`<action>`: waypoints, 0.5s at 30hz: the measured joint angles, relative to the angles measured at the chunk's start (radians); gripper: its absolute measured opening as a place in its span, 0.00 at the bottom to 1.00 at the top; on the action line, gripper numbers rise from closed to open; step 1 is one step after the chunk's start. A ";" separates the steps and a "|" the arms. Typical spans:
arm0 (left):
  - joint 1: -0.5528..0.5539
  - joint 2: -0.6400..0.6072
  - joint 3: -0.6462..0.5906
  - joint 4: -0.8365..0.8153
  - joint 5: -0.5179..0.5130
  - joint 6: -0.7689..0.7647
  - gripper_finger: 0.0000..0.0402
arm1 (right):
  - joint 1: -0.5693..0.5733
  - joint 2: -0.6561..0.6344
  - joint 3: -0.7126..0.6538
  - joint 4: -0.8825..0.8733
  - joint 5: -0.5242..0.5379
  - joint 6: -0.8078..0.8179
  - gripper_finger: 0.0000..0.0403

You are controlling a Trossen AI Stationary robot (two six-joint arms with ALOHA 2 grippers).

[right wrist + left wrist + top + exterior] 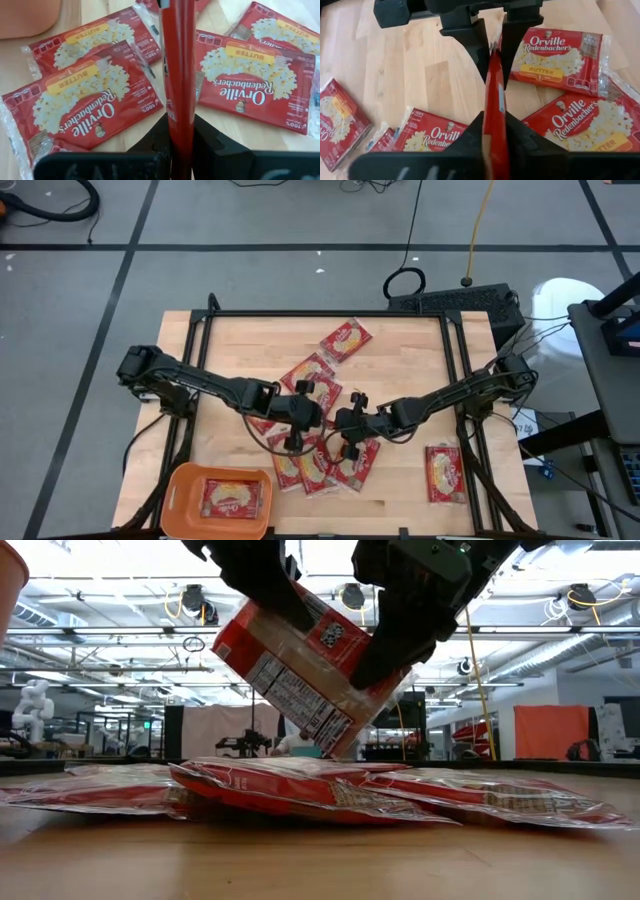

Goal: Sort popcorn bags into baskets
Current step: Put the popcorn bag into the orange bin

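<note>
- the wooden table carries a loose heap of red popcorn bags at its middle, with 1 bag lying apart near the right front corner.
- the orange basket sits at the front left corner with 1 packet flat inside it.
- above the heap, a lifted bag hangs tilted, clear of the table; the left gripper has its fingers clamped on 1 edge and the right gripper has its fingers clamped on the other.
- readable print: "orville redenbacher's", "butter", "100%".
- beyond the table lie a grey tiled floor with cables, and a bright workshop with ceiling lights.
</note>
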 joint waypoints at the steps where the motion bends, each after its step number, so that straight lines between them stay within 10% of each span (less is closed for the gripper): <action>1: 0.000 0.000 0.000 -0.001 -0.001 0.000 0.06 | 0.000 0.000 0.000 0.000 0.015 -0.004 0.07; 15: -0.029 -0.091 0.000 -0.102 -0.010 -0.040 0.09 | 0.055 -0.070 -0.029 0.029 0.229 -0.111 0.44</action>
